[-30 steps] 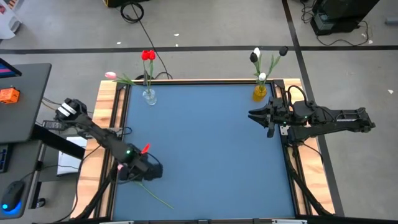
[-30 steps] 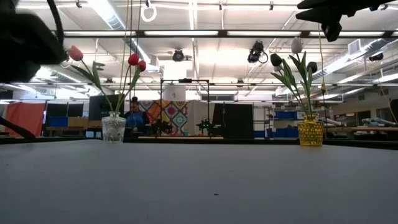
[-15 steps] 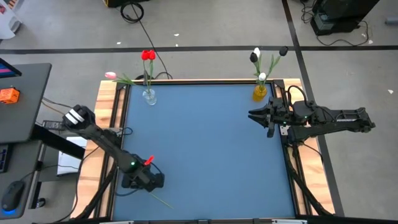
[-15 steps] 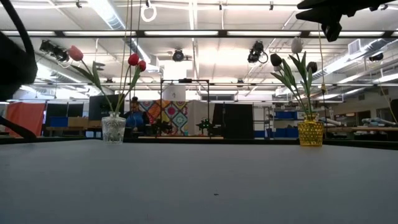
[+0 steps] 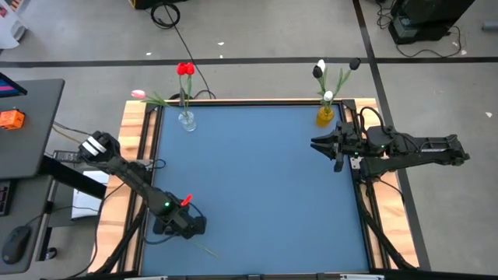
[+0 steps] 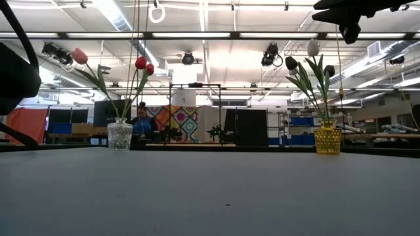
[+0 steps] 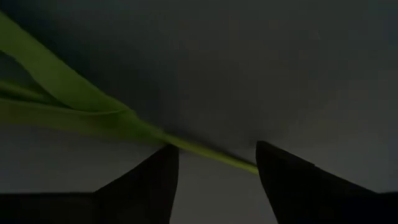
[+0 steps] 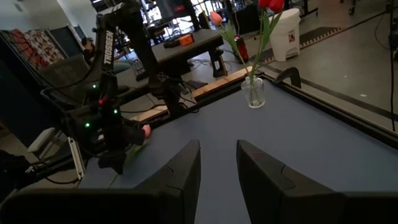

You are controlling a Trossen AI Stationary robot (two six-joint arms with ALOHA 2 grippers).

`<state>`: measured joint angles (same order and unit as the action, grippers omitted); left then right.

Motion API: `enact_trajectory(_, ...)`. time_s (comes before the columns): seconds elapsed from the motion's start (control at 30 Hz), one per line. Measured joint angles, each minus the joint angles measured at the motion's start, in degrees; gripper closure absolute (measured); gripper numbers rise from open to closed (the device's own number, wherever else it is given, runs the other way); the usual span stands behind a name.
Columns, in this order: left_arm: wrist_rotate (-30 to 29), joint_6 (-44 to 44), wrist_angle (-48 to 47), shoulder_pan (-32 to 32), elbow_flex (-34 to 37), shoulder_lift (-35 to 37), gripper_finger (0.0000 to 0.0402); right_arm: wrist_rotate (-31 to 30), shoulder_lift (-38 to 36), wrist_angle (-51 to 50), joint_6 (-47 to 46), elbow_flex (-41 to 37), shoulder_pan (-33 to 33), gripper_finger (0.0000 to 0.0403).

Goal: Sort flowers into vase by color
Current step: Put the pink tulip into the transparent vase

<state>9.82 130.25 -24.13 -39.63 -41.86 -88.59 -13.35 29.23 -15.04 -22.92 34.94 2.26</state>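
One tulip lies on the blue table near its near-left corner: a thin green stem and a reddish-pink head. My left gripper is low over it, open, one finger on each side of the stem just below the leaves. At the far left a clear glass vase holds two red tulips and a pink one. A yellow vase at the far right holds white and black tulips. My right gripper waits open beside the yellow vase. My left gripper comes from above with its fingers across the stem, which lies flat on the table. The stem runs up to one fingertip. I cannot tell whether it touches.
The table has a raised black frame along its sides. The middle of the blue surface holds nothing. A desk with an orange object stands beyond the left edge. A person sits in the room behind the far edge.
My left gripper has moved toward the near edge and down to the table, covering more of the tulip's stem. It has kept almost still for the last half second.
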Motion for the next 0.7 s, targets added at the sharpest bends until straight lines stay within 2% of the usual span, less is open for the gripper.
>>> enact_trajectory(0.23,-4.39,-1.13,-2.37,0.36,0.16,2.02,0.0231,-0.01,0.00,0.00,-0.01,0.00,-0.02,0.0290)
enact_trajectory(0.47,-3.94,-1.48,-5.19,0.78,0.17,2.30,0.0260,-0.01,0.00,-0.01,-0.02,0.00,0.00,0.0290)
enact_trajectory(0.7,-4.32,-7.63,-6.13,3.35,0.15,2.53,0.0292,-0.01,0.00,-0.01,-0.01,0.00,-0.02,0.0290)
